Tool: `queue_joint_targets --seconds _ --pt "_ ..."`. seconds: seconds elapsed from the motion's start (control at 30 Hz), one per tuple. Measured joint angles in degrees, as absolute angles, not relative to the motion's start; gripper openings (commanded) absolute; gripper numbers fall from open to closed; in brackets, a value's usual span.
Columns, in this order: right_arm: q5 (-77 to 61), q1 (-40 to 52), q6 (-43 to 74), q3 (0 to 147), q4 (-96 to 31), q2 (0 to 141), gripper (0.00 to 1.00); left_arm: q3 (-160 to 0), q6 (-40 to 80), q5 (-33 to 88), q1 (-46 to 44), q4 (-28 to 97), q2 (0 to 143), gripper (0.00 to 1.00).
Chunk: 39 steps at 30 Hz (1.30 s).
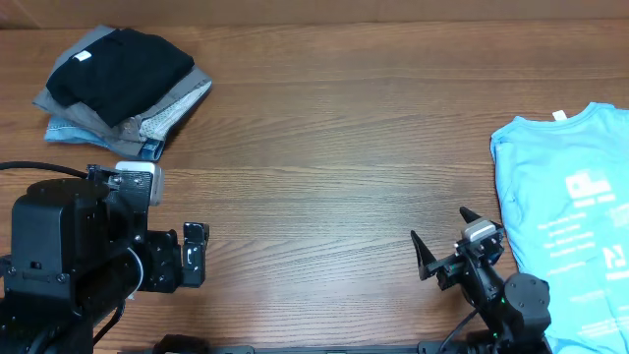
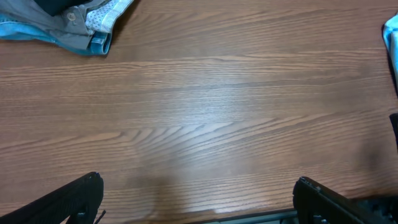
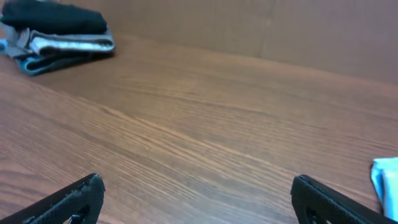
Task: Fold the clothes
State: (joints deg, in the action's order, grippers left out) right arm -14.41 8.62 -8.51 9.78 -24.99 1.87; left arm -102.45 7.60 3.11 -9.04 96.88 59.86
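Observation:
The black T-shirt [image 1: 118, 64] lies folded, its white neck label showing, on top of a pile of clothes at the far left. It also shows in the right wrist view [image 3: 53, 15]. The light blue T-shirt with white print [image 1: 570, 197] lies spread flat at the right edge of the table. A corner of it shows in the right wrist view [image 3: 387, 180]. My left gripper [image 1: 195, 256] [image 2: 198, 186] is open and empty over bare wood at the front left. My right gripper [image 1: 442, 231] [image 3: 196, 186] is open and empty just left of the blue shirt.
Under the black shirt are folded grey, white and blue garments [image 1: 147, 118], also in the left wrist view [image 2: 81, 25]. The wooden table [image 1: 324, 147] stretches between the pile and the blue shirt. A wall [image 3: 280, 31] rises behind the table.

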Motion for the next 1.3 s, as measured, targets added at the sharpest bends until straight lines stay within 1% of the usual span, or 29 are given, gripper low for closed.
queue_joint_targets --seconds 0.1,0.37,1.2,1.3 --pt "-14.41 8.62 -6.20 7.44 -22.06 0.86 1.00 -102.45 7.60 3.11 -9.04 96.88 59.86 1.00" --pt "-14.41 8.62 -3.62 6.79 -21.39 0.84 1.00 -102.45 7.60 3.11 -9.04 96.88 59.86 1.00" --pt "-14.41 8.62 -3.16 6.79 -21.39 0.84 1.00 -102.45 7.57 2.98 -9.04 96.86 59.72 1.00" --pt "-14.41 8.62 -3.16 6.79 -21.39 0.84 1.00 -102.41 7.55 1.50 -8.80 95.09 58.89 1.00"
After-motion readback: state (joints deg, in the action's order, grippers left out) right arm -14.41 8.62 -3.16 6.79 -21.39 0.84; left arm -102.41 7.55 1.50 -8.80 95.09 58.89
